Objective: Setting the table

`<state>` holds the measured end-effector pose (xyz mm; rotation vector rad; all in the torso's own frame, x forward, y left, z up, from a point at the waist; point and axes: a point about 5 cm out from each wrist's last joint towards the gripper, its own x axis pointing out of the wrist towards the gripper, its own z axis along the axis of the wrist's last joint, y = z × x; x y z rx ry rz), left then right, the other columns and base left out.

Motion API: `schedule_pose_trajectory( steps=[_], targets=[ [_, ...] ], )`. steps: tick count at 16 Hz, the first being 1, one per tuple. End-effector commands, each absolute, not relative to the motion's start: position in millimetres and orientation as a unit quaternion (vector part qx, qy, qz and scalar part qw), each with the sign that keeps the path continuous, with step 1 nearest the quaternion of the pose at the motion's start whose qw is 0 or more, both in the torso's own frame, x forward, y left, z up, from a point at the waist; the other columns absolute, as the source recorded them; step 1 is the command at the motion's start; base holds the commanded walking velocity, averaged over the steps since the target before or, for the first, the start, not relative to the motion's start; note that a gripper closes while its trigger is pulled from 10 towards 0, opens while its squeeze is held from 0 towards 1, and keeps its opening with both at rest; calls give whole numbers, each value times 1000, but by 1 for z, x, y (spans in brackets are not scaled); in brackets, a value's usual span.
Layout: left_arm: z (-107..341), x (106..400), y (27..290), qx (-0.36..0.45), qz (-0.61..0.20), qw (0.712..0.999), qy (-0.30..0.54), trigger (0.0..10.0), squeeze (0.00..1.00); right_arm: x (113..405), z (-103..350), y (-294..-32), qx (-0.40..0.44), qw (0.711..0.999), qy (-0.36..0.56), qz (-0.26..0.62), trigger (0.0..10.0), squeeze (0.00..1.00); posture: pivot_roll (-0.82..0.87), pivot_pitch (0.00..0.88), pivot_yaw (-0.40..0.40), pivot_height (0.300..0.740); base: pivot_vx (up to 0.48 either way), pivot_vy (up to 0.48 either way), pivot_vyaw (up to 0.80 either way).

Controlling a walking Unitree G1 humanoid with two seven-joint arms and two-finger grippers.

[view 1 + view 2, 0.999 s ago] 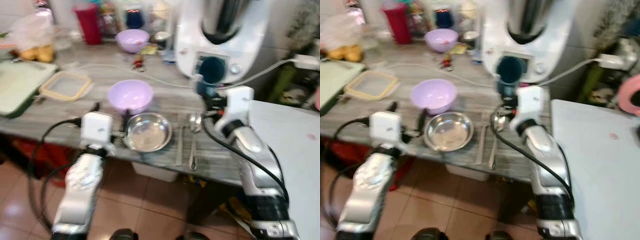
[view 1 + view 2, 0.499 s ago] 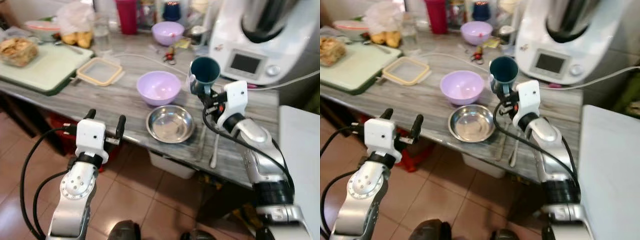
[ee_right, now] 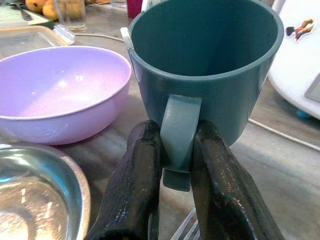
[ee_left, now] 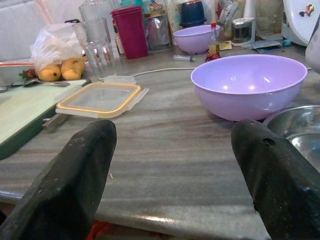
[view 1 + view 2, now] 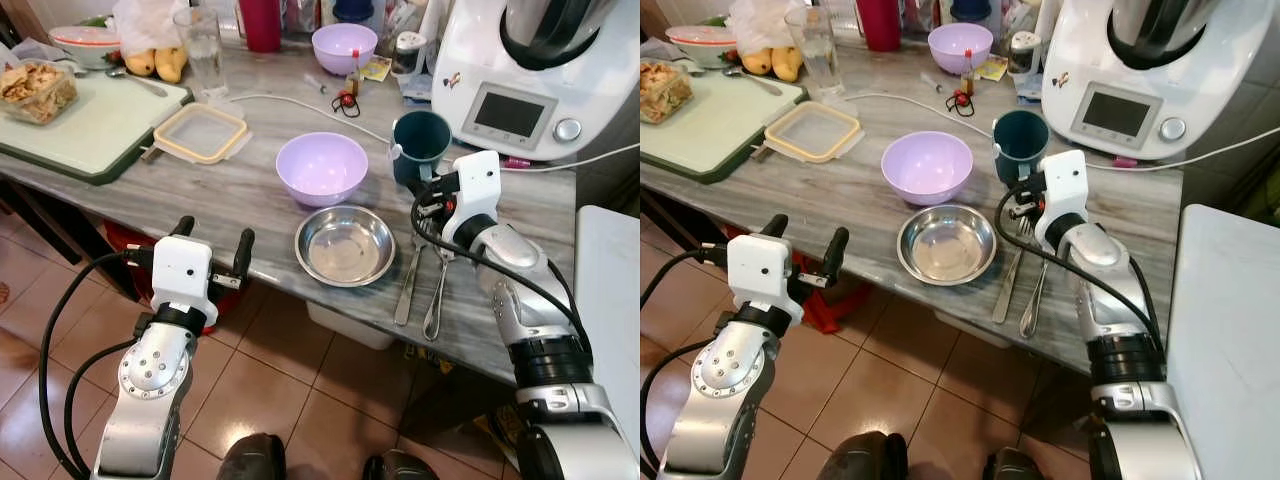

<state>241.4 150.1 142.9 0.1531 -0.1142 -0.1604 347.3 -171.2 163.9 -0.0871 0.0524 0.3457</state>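
Far left on the grey table (image 5: 150,190): a green board (image 5: 85,125) carrying a food container (image 5: 38,90), with a red-rimmed dish (image 5: 85,45), yellow fruit (image 5: 155,62) under a plastic bag (image 5: 150,20), and a clear glass (image 5: 203,45) beyond. Just right of the board, a flat lid (image 5: 200,132) with a yellow rim. Near the table's front edge and off it, the left tool (image 5: 211,250), fingers (image 4: 75,175) spread wide, nothing between them. Farther back, a red cup (image 5: 262,22), a white cable (image 5: 300,105) trailing across the top, and a small lilac bowl (image 5: 345,45) by some jars. In the middle, a large lilac bowl (image 5: 321,167); touching or nearly touching its near side, a steel bowl (image 5: 344,244), empty. Right of the large bowl, a teal mug (image 5: 421,145) held upright above the table, handle (image 3: 177,130) toward the robot. Right tool (image 3: 175,150) closed on that handle, one black finger (image 3: 142,170) pressed to each side. Just nearer than the mug and right of the steel bowl, a fork (image 5: 408,285) and a spoon (image 5: 436,300) lying side by side, handles pointing to the near edge, their heads partly under the right wrist. Far right at the back, a white kitchen machine (image 5: 520,80) with a screen and a knob; white surface (image 5: 605,300) at the right edge.
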Motion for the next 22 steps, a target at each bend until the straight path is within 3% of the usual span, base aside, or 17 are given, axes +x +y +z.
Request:
schedule_pose_trajectory(
  steps=[1, 11, 12, 13, 22],
  targets=[
    [146, 239, 149, 79, -86, 991, -59, 10000, 0, 350, 169, -167, -34, 981, 20, 188, 10000, 0, 84, 128, 25, 740, 0, 0, 0],
    [145, 241, 145, 73, -98, 991, -50, 10000, 0, 338, 151, -158, -16, 975, 85, 205, 10000, 0, 71, 129, 27, 740, 0, 0, 0],
    [145, 241, 145, 72, -99, 991, -50, 10000, 0, 338, 152, -161, -22, 976, 90, 196, 10000, 604, 69, 127, 27, 740, 0, 0, 0],
    [144, 241, 144, 72, -100, 991, -50, 10000, 0, 339, 154, -163, -22, 977, 91, 193, 10000, 1000, 68, 126, 27, 740, 0, 0, 0],
    [145, 248, 142, 69, -104, 991, -55, 10000, 0, 338, 173, -170, -39, 981, 71, 176, 10000, 1000, 53, 95, 30, 740, 0, 0, 0]
  ],
)
